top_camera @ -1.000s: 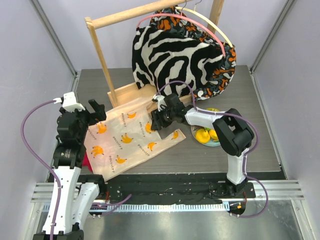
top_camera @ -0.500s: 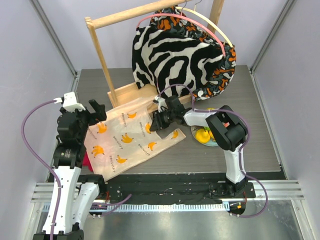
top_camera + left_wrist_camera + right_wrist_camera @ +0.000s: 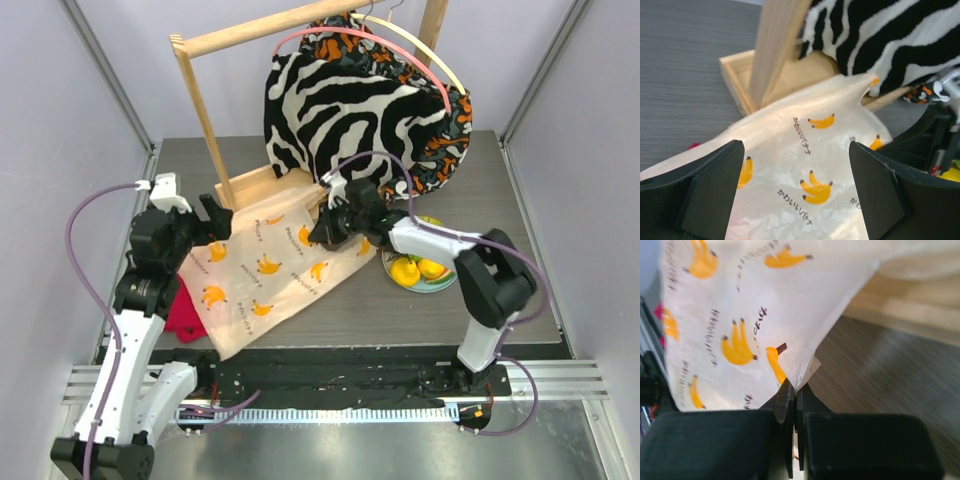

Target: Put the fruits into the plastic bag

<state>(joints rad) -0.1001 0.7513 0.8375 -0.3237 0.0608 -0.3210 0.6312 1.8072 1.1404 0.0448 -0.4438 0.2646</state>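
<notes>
1. Grey tabletop (image 3: 520, 300) between pale walls. A wooden rack (image 3: 205, 110) stands toward the far edge, with a zebra-striped garment (image 3: 340, 110) hung on it.
2. Just changed: the right gripper (image 3: 795, 390) has pinched shut on a thin fold at the right-hand edge of the plastic bag (image 3: 265, 275). It has drawn that edge up and toward the far edge, close to the rack's base. A second ago its jaws were still partly apart over the film.
3. The left gripper (image 3: 215, 222) has swung in from the left edge. It now hangs wide apart over the bag's far-left part, holding nothing. Its wrist view shows printed film between the fingers, but I cannot tell whether they touch it.
4. With the bag shifted, more of the red cloth (image 3: 185, 318) shows by the near-left corner.
5. My reading: one side is secured, so opening the mouth is under way. The left claw probably has to take the opposite layer next.
6. The fruits (image 3: 407, 271) sit on the plate (image 3: 440, 287), right of the tabletop's middle and beside the right arm. They are apart from the bag, and none is bagged yet.
</notes>
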